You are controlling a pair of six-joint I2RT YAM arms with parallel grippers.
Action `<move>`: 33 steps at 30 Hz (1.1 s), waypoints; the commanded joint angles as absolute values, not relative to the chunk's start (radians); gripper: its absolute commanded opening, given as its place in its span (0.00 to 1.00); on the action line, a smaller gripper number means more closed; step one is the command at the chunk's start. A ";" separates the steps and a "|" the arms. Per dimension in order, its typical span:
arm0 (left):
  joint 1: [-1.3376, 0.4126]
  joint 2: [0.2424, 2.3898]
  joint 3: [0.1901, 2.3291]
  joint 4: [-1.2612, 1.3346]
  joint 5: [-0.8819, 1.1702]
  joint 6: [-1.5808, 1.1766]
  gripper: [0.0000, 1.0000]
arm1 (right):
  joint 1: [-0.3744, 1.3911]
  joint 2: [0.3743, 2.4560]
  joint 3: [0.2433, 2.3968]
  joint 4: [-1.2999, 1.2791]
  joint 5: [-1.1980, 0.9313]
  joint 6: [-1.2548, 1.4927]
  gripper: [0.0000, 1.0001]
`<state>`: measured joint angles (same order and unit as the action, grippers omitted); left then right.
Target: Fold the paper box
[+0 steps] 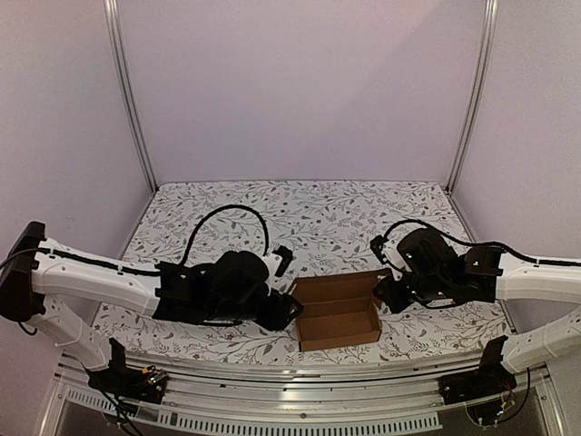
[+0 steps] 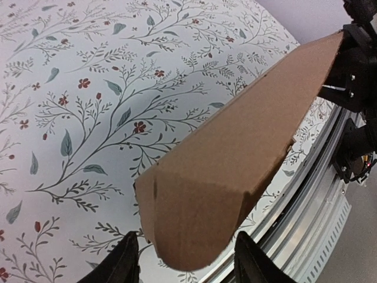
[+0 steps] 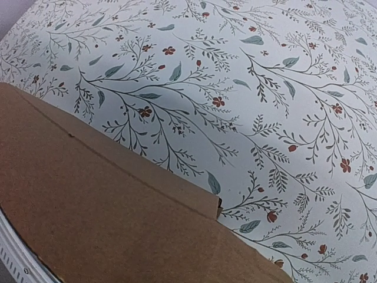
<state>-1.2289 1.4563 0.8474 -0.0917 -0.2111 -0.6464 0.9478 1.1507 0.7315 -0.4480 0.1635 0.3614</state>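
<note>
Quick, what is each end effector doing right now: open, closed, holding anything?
Left end effector: open, fingers either side of the paper box end; a grip cannot be told.
Right end effector: at the box's right end; state cannot be told.

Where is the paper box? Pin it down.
In the top view, the paper box lies open on the floral table near the front edge, between the left gripper and the right gripper.

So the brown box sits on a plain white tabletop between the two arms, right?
Not quite. The box does sit between the two arms, but the tabletop isn't plain white: it has a floral print of leaves and small red flowers. The top view shows it.
</note>
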 commanded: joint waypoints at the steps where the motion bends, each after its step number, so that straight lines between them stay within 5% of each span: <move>1: -1.215 1.480 0.873 -0.103 -0.249 -0.667 0.52 | 0.942 1.167 0.717 -0.411 0.182 0.375 0.11; 10: -1.215 1.507 0.884 -0.147 -0.342 -0.683 0.42 | 0.942 1.178 0.706 -0.386 0.184 0.393 0.00; 23: -1.216 1.562 0.942 -0.177 -0.334 -0.700 0.00 | 1.019 1.152 0.685 -0.341 0.368 0.500 0.00; 33: -1.218 1.602 0.997 -0.178 -0.327 -0.700 0.00 | 1.099 1.172 0.698 -0.286 0.463 0.598 0.00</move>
<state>-1.2263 1.5761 0.9550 -0.1875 -0.3344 -0.6895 1.0569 1.1645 0.6960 -0.3618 0.4110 0.5396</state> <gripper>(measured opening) 0.012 0.006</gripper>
